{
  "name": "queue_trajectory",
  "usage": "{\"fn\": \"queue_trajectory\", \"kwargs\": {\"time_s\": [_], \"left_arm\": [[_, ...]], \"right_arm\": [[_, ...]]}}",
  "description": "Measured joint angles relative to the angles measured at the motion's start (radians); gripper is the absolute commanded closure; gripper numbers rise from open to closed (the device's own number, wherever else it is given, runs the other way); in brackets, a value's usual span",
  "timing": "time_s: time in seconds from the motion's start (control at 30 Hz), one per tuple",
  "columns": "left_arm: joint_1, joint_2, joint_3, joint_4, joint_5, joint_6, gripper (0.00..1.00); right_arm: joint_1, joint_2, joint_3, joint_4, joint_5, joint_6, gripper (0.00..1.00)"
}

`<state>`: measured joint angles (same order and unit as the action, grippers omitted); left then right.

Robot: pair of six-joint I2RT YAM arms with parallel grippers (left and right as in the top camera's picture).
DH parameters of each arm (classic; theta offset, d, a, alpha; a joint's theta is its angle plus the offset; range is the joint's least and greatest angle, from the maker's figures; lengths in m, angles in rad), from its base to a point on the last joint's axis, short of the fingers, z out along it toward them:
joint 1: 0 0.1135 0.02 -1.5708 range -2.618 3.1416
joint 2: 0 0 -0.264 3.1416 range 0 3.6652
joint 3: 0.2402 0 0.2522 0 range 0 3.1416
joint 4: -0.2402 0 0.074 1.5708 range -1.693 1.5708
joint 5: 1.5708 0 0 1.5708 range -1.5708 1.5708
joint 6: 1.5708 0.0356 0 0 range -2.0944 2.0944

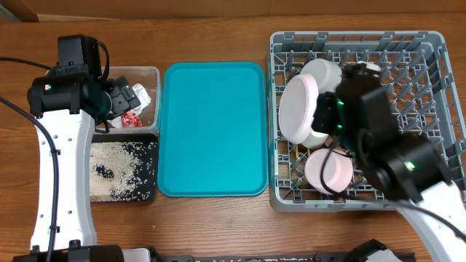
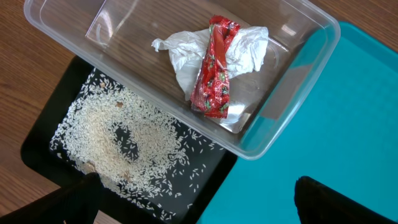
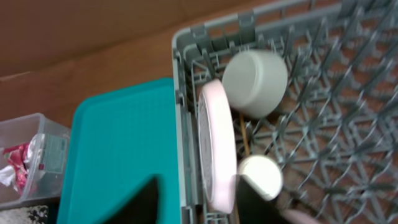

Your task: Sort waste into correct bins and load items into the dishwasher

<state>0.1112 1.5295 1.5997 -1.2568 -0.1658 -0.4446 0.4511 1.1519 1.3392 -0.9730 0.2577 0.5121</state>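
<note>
Left arm (image 1: 73,191): long white rounded shell. Black joint housing (image 1: 67,93) at its upper end, boxy black module on top. One small green light (image 1: 49,86) on the housing. Thin black cable (image 1: 51,182) runs along the white link.

Right arm (image 1: 445,212): white shell at the lower end, chunky black housings (image 1: 368,109) toward the wrist, green lights (image 1: 338,110) on two of them, black cable loop (image 1: 327,166) hanging off.

Left jaws and right jaws, wrist views: matte black, blunt, blurred.

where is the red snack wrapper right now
The wrapper lies on the crumpled white napkin inside the clear tub, at the overhead view's left, beside the black tray of rice.
</note>
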Motion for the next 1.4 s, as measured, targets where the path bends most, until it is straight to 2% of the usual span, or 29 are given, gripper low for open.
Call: {"fn": "queue_trajectory", "kwargs": {"time_s": [0.03,0.3,1.03,1.17,1.4], "left_arm": [[0.0,0.0,0.0,0.0,0.0,0.0,0.0],[0.0,0.0,0.0,0.0,0.0,0.0,0.0],[0.0,0.0,0.0,0.0,0.0,0.0,0.0],[0.0,0.0,0.0,0.0,0.0,0.0,0.0],[0.0,0.0,0.0,0.0,0.0,0.0,0.0]], "right_arm": [[-0.005,-0.012,0.0,0.001,0.002,-0.019,0.0],[-0.024,-0.042,0.0,-0.037,0.02,-0.13,0.0],[-0.024,0.034,0.0,-0.037,0.019,-0.151,0.0],[-0.024,-0.042,-0.004,-0.038,0.02,-0.151,0.0],[-0.065,-0.33,-0.004,0.03,0.074,-0.166,0.0]]}}
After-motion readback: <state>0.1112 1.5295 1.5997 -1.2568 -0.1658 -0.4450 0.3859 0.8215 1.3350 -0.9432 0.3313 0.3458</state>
